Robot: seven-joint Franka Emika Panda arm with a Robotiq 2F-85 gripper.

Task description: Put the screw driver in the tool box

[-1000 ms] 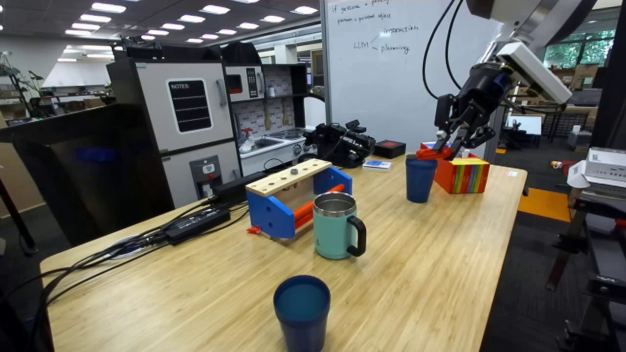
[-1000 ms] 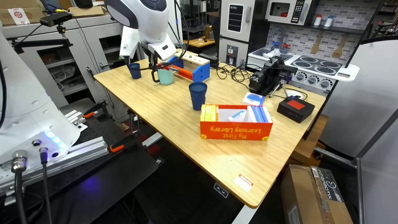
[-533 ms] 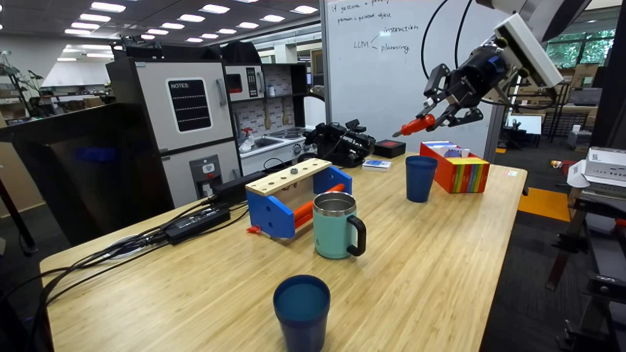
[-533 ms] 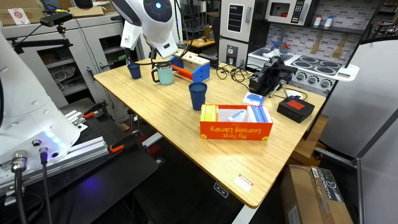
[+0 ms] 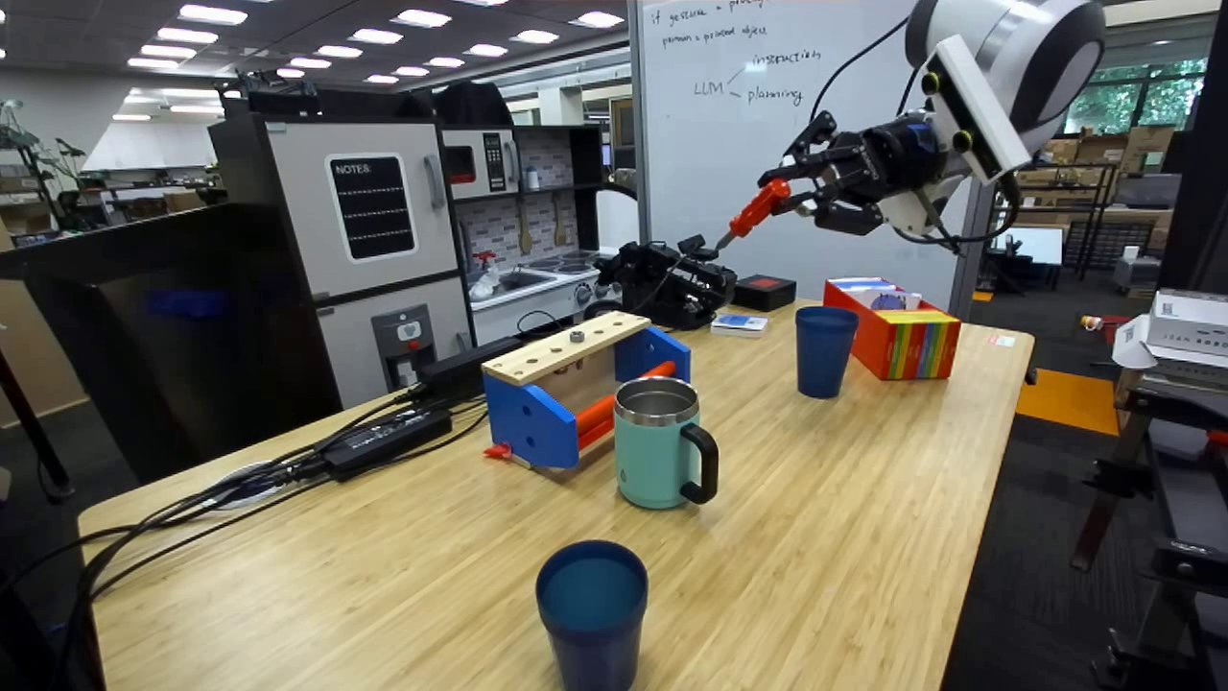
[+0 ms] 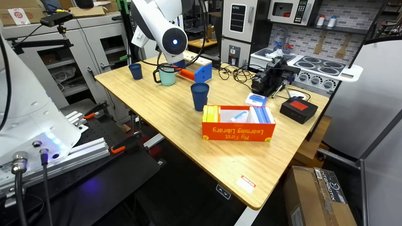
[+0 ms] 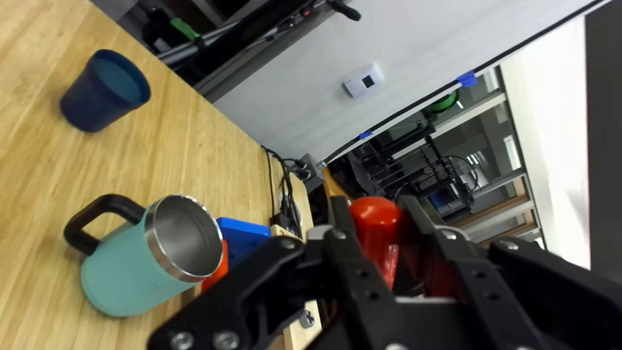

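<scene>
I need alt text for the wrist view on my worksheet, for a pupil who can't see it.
A black pincer at the bottom grips a red-handled screwdriver. To the left, a mint mug and a navy cup stand on a wooden table.

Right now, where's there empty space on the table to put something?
Bare table: between the red box and the sticker; and, in an exterior view, between the teal mug, nearest blue cup and black cables. Crowded: where the other blue cup stands close to the red box, and around the black box and blue-and-white packet.
</scene>
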